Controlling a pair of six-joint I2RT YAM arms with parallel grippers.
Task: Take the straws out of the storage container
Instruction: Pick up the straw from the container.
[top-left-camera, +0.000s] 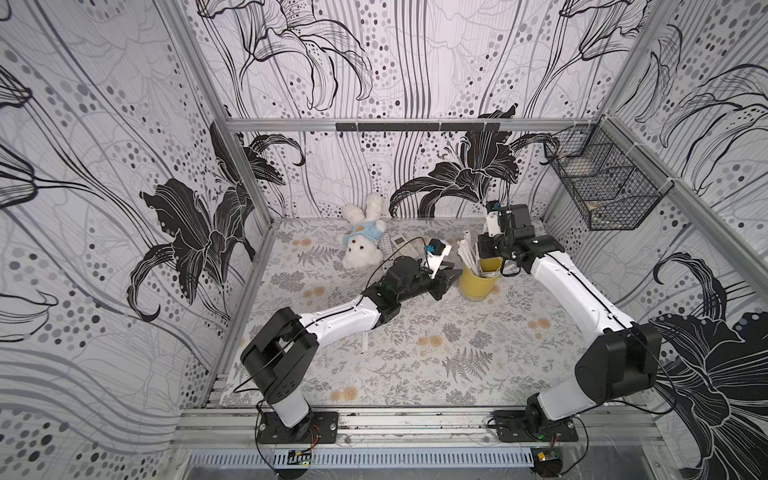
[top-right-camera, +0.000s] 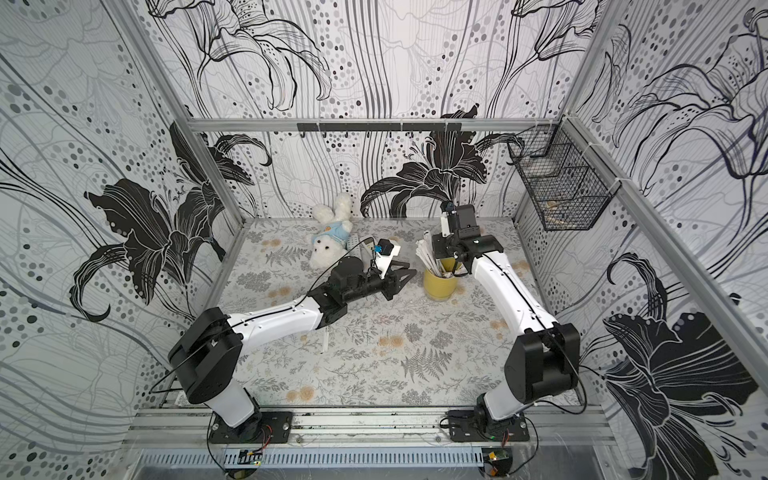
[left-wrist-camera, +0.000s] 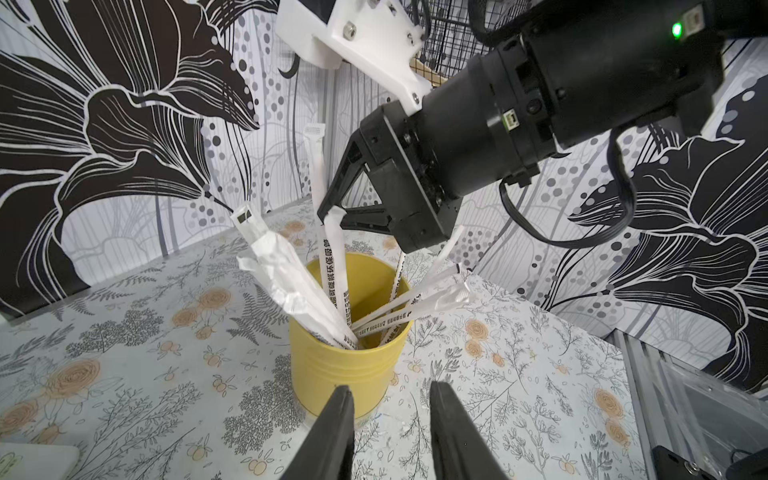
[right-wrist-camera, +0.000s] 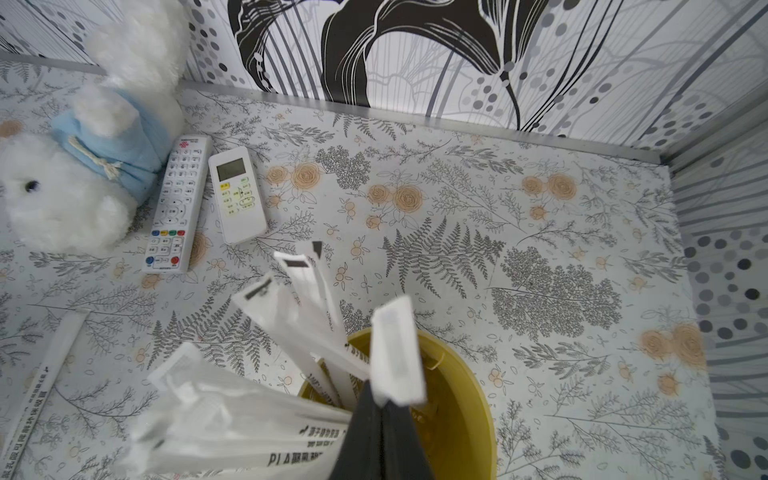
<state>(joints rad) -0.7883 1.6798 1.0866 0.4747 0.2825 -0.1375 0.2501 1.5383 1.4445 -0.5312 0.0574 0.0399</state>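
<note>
One straw (top-left-camera: 365, 341) is laid on the table (top-left-camera: 415, 353); the other straws (left-wrist-camera: 291, 286) are kept in the yellow storage container (left-wrist-camera: 340, 374), where one is pinched by the right gripper (left-wrist-camera: 332, 214), while the left gripper (left-wrist-camera: 390, 388) is held half-open, empty, just beside it.

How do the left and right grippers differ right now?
The left gripper is open and empty; the right gripper is shut on one straw. The left hangs beside the yellow cup; the right hangs above its rim. Both point toward the cup.
</note>
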